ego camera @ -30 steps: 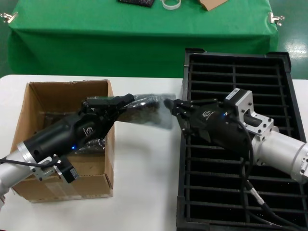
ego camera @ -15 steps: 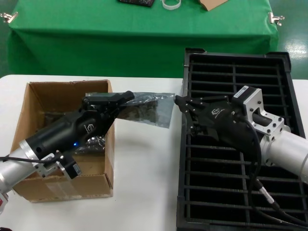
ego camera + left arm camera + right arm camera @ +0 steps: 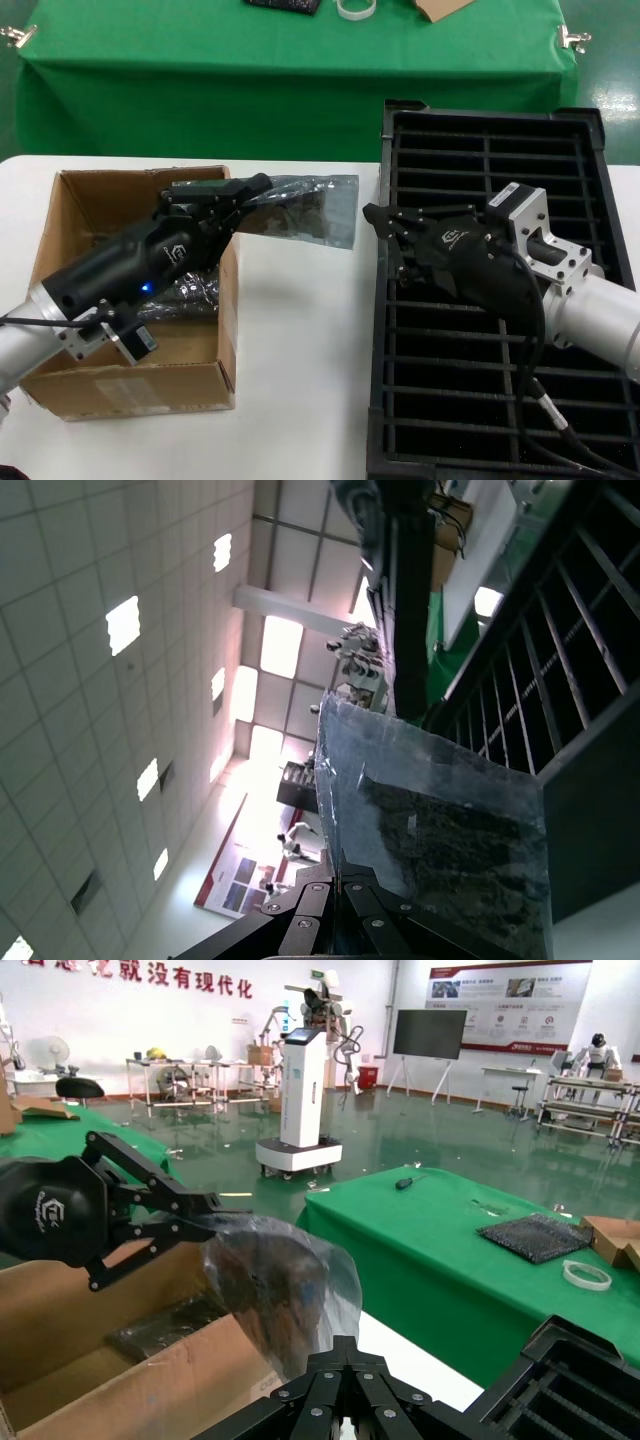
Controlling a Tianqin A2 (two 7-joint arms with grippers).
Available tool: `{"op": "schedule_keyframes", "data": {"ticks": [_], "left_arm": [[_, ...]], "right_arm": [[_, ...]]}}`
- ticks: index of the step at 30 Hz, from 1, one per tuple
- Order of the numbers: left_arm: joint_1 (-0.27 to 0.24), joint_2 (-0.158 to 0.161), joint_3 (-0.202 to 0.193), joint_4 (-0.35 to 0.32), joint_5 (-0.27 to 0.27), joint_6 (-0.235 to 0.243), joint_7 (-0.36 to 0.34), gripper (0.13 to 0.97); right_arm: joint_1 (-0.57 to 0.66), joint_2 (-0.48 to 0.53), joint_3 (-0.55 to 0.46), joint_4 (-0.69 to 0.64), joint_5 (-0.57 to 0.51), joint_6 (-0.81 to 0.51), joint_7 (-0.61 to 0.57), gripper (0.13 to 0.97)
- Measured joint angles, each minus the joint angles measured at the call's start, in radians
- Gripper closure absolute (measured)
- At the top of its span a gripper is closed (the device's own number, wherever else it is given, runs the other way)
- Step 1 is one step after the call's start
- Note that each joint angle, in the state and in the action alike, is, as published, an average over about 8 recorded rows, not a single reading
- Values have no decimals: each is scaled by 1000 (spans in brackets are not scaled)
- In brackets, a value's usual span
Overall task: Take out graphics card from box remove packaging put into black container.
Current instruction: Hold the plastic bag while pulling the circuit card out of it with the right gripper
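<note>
Plastic packaging (image 3: pixel 300 208) now held by left hand.

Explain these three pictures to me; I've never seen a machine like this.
It is a two-armed robot at a white table. One picture looks down from its head; the other two come from cameras on each wrist. On the table stand a brown box and a black container with slotted rows. The left hand is shut on the packaging, a shiny bag with something dark inside, held above the box's edge. The right hand hangs shut over the black container, apart from the bag.
</note>
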Motion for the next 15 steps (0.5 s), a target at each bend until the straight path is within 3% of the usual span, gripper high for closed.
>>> {"op": "schedule_keyframes", "data": {"ticks": [15], "left_arm": [[1, -9, -7, -1, 0, 44, -55, 958]], "right_arm": [[8, -12, -8, -29, 54, -6, -51, 963]]}}
